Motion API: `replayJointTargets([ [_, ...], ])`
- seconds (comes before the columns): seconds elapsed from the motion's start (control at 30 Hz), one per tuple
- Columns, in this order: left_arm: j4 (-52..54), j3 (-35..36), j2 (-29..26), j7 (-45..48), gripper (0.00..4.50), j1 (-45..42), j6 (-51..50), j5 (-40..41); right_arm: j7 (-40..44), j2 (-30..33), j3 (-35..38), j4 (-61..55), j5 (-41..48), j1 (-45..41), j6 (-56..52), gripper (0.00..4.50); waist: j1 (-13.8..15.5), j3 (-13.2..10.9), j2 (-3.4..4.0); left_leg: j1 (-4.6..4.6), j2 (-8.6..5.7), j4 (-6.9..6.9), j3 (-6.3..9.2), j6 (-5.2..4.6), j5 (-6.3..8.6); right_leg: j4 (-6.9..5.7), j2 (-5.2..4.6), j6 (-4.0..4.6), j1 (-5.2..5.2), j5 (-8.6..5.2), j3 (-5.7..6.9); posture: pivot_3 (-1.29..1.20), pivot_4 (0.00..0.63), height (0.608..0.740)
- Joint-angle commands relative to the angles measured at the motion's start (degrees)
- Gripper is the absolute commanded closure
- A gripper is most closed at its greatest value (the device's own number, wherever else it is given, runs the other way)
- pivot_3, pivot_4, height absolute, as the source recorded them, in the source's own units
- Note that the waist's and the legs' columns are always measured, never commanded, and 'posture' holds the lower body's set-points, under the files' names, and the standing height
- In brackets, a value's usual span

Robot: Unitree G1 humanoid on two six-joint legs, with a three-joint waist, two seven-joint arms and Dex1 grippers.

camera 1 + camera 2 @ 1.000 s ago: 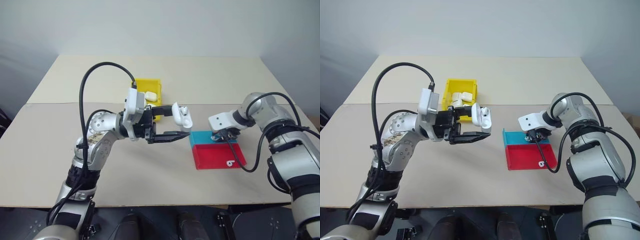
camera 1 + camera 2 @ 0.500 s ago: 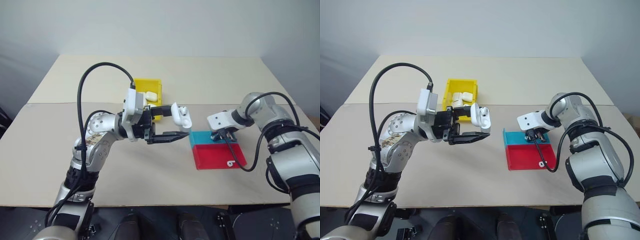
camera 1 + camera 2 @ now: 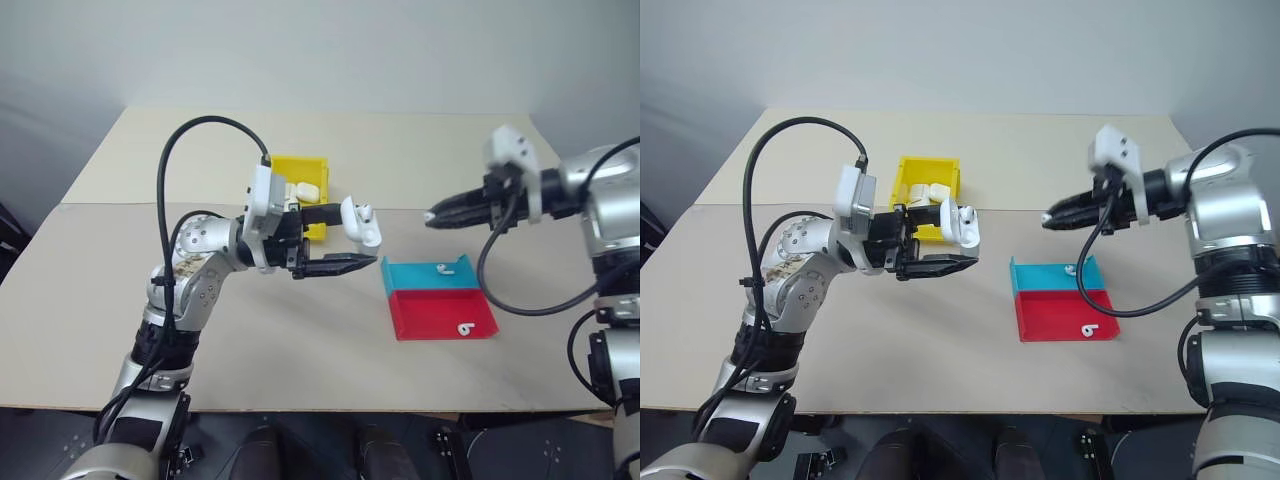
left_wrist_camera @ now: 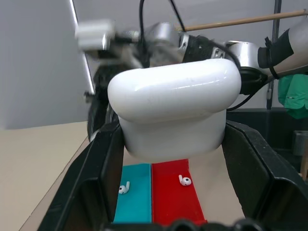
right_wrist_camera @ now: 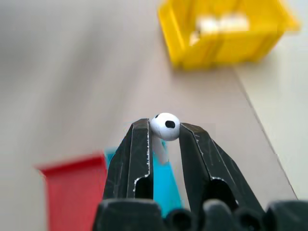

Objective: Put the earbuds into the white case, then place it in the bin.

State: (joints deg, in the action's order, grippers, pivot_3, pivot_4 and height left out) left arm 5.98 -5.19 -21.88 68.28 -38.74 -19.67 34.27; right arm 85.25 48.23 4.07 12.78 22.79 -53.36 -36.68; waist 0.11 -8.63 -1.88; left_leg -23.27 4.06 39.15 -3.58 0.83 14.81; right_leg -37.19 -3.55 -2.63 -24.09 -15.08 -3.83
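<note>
The right gripper, pinching a tiny glossy white stemmed earbud, points left toward the small glossy white open-lidded case clamped in the left gripper across a clear gap

Teal-and-red tray on beige table, grey wall behind.

White case and earbud glossy smooth plastic; yellow bin shiny plastic; gripper fingers matt black; table matt.
</note>
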Motion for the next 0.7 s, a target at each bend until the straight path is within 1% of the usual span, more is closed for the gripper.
replayJointTargets([
  [0.03,0.2,0.0,0.6,1.6,1.71,-1.6,0.8,1.1,-9.9,-2.4,13.4,-14.7,15.9,2.8,-15.2,3.88,0.0,0.0,0.00,0.01,0.00,0.02,0.00,0.00,0.00,-0.01,0.00,0.00,-0.01,0.00,0.00,0.00,0.150,0.740],
  [0.13,-1.1,-0.4,1.5,2.3,1.71,-2.7,0.8,0.8,-18.5,-6.4,19.6,-22.9,25.4,6.1,-21.8,3.88,0.1,0.0,0.00,0.01,0.00,0.04,0.00,0.00,0.00,-0.02,0.00,0.00,0.02,0.00,-0.01,0.00,0.150,0.740],
  [0.27,-4.1,-0.8,2.5,3.9,1.71,-5.1,0.8,0.5,-29.0,-11.7,22.6,-31.5,34.0,11.1,-24.6,3.88,0.4,0.0,0.00,0.01,-0.01,0.07,0.03,-0.01,0.00,-0.02,0.01,-0.01,0.06,0.01,0.01,0.00,0.150,0.740],
  [0.43,-6.2,-1.1,3.5,5.0,1.71,-7.0,1.5,-0.3,-37.4,-15.0,21.7,-37.8,41.0,15.8,-23.8,3.88,0.4,0.0,0.00,-0.07,-0.01,0.07,0.03,-0.05,0.01,0.00,0.01,-0.02,-0.02,0.01,0.00,0.00,0.150,0.740],
  [0.6,-7.6,-1.0,3.8,6.0,1.71,-8.2,1.7,-0.4,-41.9,-15.3,20.3,-39.9,45.4,17.8,-22.7,3.88,0.3,0.0,0.00,-0.05,-0.02,0.08,0.03,-0.06,0.01,-0.01,0.01,-0.02,0.01,0.01,0.00,0.00,0.150,0.740],
  [0.7,-8.0,-1.0,3.8,6.3,1.71,-8.4,2.0,-0.6,-43.0,-14.7,19.0,-40.9,46.1,19.1,-21.7,3.88,0.2,0.0,0.00,-0.05,-0.01,0.08,0.04,-0.07,0.01,-0.01,0.02,-0.02,0.01,0.01,0.00,0.00,0.150,0.740],
])
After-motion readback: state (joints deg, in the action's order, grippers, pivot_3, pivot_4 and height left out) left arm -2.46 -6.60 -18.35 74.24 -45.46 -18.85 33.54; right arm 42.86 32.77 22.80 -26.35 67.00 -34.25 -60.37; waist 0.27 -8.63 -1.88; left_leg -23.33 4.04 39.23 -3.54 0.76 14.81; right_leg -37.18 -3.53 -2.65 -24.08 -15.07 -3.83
